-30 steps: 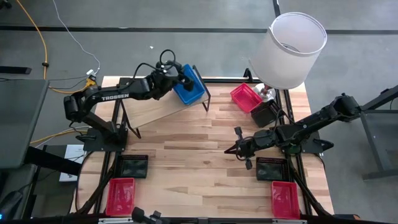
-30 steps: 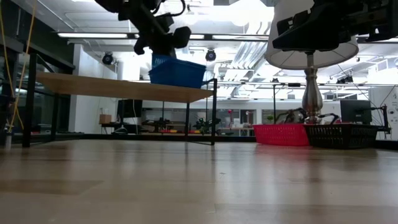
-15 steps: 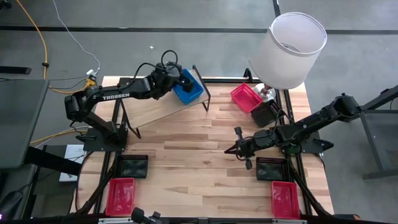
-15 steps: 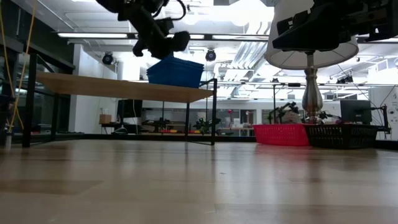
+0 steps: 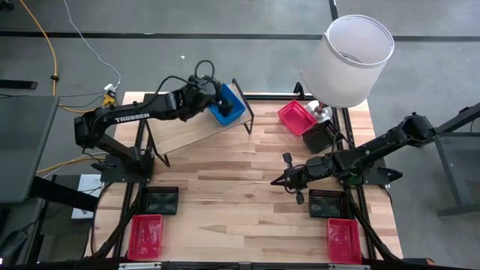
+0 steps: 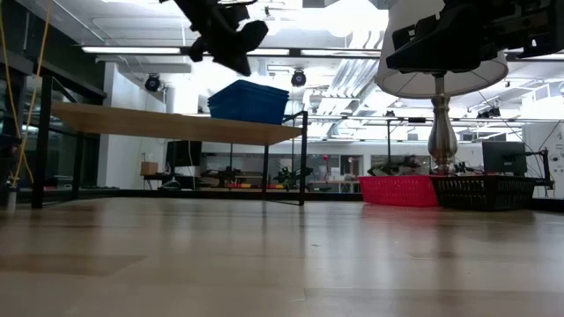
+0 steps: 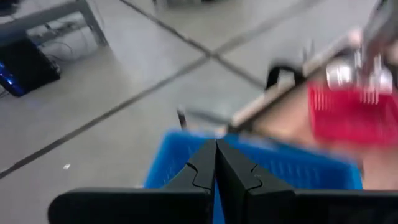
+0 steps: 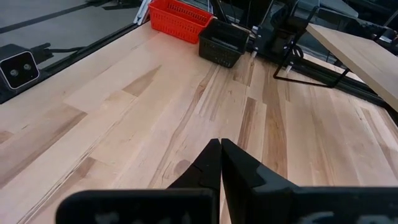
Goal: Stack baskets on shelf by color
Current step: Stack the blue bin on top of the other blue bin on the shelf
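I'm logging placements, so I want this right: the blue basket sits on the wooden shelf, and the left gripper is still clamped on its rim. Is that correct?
Partly. The blue basket does sit on the shelf, but the left gripper is not on its rim. The low view shows it shut and lifted clear above the basket, with a gap between them.

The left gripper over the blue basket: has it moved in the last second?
Yes. In the low view the left gripper has risen clear of the blue basket, which rests on the shelf.
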Robot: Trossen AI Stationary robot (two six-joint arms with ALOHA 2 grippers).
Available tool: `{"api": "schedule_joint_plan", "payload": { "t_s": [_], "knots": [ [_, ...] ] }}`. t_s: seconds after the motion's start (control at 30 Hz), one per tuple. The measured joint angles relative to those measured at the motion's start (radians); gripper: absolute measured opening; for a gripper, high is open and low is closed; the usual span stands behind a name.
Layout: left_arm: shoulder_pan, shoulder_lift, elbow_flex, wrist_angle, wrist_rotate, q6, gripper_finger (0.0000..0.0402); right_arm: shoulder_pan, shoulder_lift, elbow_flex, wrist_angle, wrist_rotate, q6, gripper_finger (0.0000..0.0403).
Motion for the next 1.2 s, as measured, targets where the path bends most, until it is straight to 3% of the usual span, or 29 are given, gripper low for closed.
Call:
{"api": "schedule_joint_plan", "payload": {
  "t_s": [0.3, 0.37, 0.47, 0.6, 1.2],
  "knots": [
    [-0.111, -0.079, 0.000, -0.327, -0.134, -0.043, 0.0000, 0.000, 0.000, 0.000, 0.000, 0.000, -0.006, 0.0000],
    [-0.118, -0.088, 0.000, -0.415, -0.115, -0.114, 0.0000, 0.000, 0.000, 0.000, 0.000, 0.000, -0.005, 0.0000],
    [-0.089, -0.088, -0.005, -0.497, -0.002, -0.211, 0.0000, 0.000, 0.000, 0.000, 0.000, 0.000, -0.006, 0.0000],
    [-0.043, -0.059, -0.020, -0.479, 0.146, -0.241, 0.0000, 0.000, 0.000, 0.000, 0.000, 0.000, -0.007, 0.0000],
    [0.098, 0.004, -0.023, -0.333, 0.143, -0.215, 0.0000, 0.000, 0.000, 0.000, 0.001, 0.000, -0.008, 0.0000]
  ]
}}
